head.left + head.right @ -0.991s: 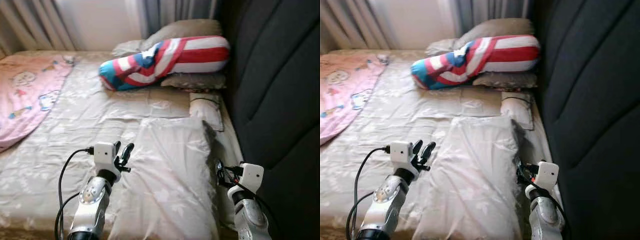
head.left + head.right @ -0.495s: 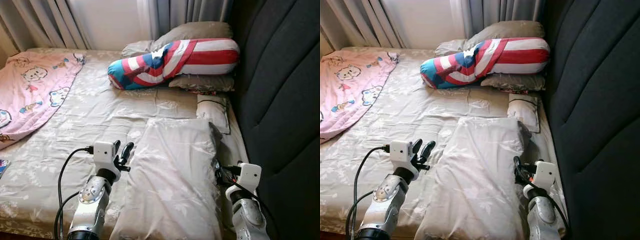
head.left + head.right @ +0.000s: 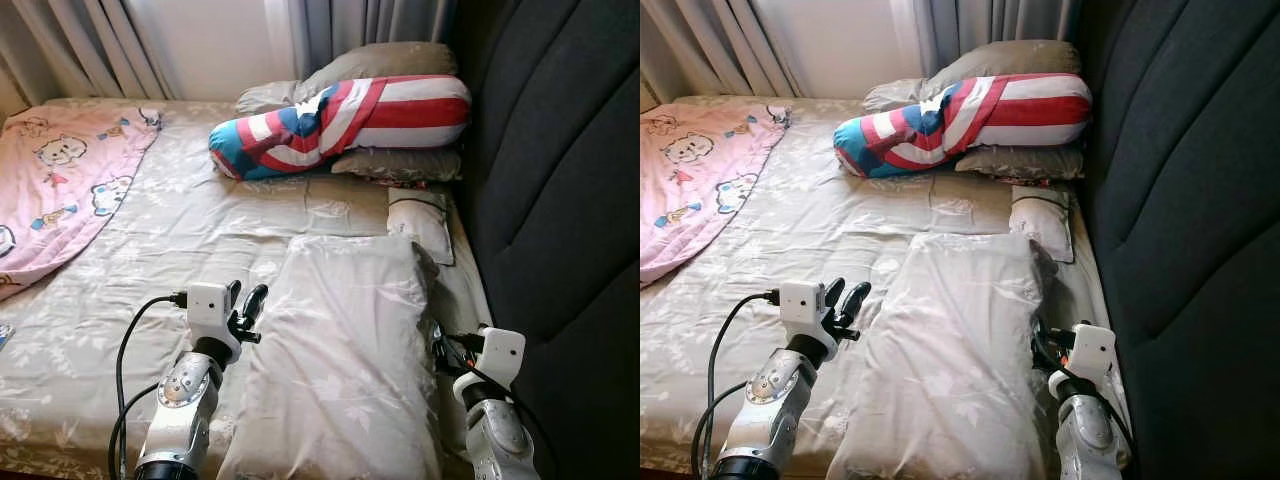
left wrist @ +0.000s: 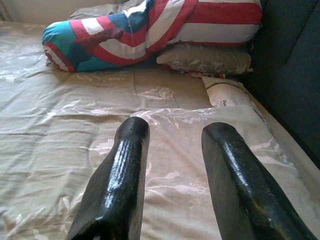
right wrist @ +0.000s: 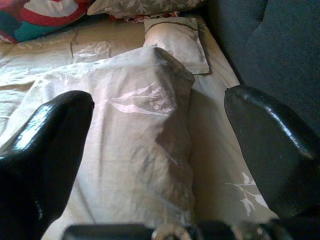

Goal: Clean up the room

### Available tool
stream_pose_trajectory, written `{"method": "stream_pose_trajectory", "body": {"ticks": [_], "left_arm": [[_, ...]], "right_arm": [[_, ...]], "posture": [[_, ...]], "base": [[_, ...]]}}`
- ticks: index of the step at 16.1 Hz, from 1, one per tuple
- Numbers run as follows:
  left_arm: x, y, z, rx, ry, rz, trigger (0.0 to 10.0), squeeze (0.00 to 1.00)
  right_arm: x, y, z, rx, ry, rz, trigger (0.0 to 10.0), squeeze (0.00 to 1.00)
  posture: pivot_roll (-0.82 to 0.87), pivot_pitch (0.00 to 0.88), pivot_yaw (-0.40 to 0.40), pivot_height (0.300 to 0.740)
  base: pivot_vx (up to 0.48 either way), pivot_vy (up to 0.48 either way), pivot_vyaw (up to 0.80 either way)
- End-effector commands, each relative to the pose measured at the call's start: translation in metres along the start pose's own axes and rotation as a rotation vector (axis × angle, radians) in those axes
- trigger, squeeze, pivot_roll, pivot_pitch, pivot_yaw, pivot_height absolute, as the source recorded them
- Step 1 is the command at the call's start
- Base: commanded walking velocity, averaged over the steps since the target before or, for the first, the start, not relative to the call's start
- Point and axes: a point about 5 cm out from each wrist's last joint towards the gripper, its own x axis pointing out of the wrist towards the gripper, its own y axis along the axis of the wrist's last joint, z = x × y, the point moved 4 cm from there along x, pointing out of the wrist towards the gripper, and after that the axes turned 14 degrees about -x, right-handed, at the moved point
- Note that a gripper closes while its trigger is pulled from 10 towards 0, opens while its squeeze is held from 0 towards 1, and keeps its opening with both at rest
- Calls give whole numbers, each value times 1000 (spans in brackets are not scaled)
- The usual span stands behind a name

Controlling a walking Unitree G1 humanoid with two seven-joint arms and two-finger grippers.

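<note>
We see a long beige floral-print pillow [image 3: 345,350] lying on the bed between our arms — left gripper [image 3: 245,305] at nine o'clock, fingers parted, empty — right gripper [image 5: 160,145] at three o'clock, spread wide, grasping nothing.

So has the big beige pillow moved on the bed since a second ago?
No. The beige pillow lies just below the small pillow by the headboard; the camera shifted.

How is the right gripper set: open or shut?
Open. In the right wrist view the two black fingers stand far apart, with the beige pillow showing between them; the right gripper holds nothing.
</note>
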Motion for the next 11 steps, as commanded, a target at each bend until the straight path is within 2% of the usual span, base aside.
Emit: {"method": "stream_pose_trajectory", "body": {"ticks": [1,6,8,11], "left_arm": [[-2,-1,-2,-1,6,-8,10000,0],[-8,2,-13,11,58,6,10000,0],[-12,5,-17,12,87,26,10000,0],[-13,7,-19,13,98,34,10000,0]], "right_arm": [[-1,3,2,-11,-5,13,10000,0],[-1,3,1,-28,20,16,10000,0],[4,7,-7,-37,74,21,10000,0],[12,14,-11,-39,92,34,10000,0]], "posture": [[-96,85,12,740],[-88,91,2,740],[-72,90,-17,740],[-60,91,-16,740]], "base": [[0,0,0],[0,0,0],[0,0,0],[0,0,0]]}}
